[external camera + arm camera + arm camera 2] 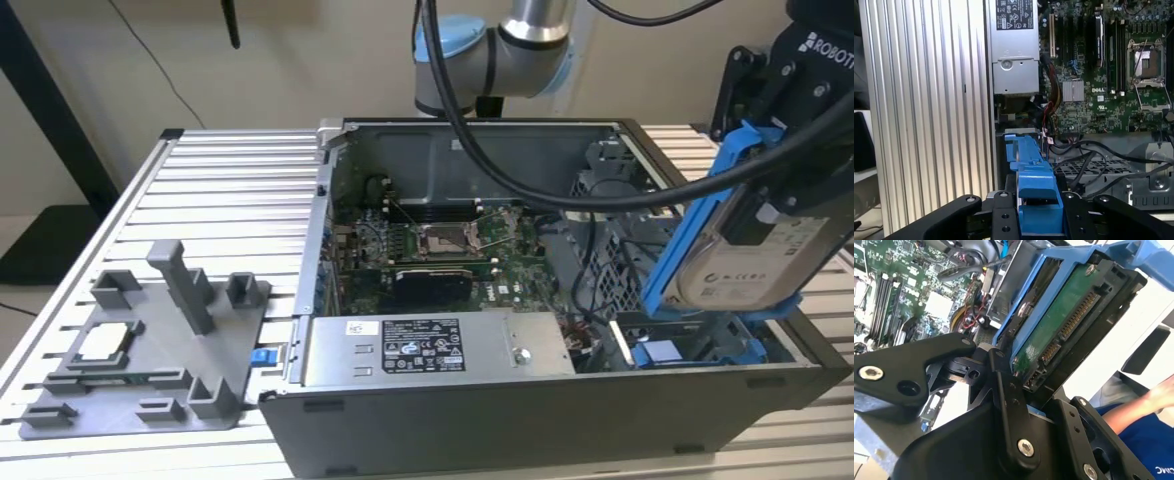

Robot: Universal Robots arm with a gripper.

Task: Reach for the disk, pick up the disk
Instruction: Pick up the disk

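Observation:
The disk (pixel 747 268), silver-grey with a white label and clipped in a blue frame (pixel 683 240), hangs nearly upright above the open computer case at the exterior view's right. My gripper (pixel 785 165) comes down from above and is shut on it. In the second wrist view the disk's green circuit-board side (pixel 1054 335) and connector face the camera, with the black fingers (pixel 1006 405) clamped against the frame. In the first wrist view the blue frame (pixel 1035 197) sits between the gripper's two black fingers (pixel 1004 217).
The open computer case (pixel 534 420) holds a motherboard (pixel 441 240), a power supply (pixel 427 350), loose cables and a blue bracket (pixel 667 352). A grey fixture (pixel 160 340) with a small square chip (pixel 107 345) lies on the slotted table at the exterior view's left. A person's arm (pixel 1139 405) is close by.

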